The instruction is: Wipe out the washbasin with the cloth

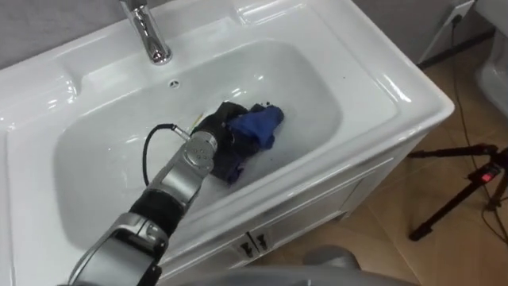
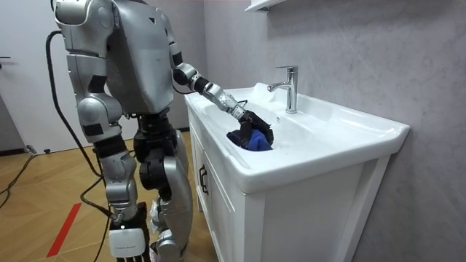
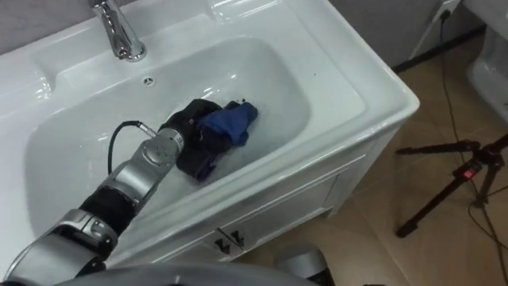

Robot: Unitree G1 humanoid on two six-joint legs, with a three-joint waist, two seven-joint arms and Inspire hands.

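The left robot hand (image 1: 225, 121) is lowered into the basin (image 1: 95, 159) and laid on a blue cloth (image 1: 259, 127), which is bunched under and just beyond its fingers. Whether these are spread flat or pinched round the folds cannot be told. The cloth is judged soft, light and limp, and likely to slide on the glossy ceramic. It is best pressed from above at its thick middle. Beyond the robot hand, a faucet (image 1: 147, 32) is mounted on the rim.
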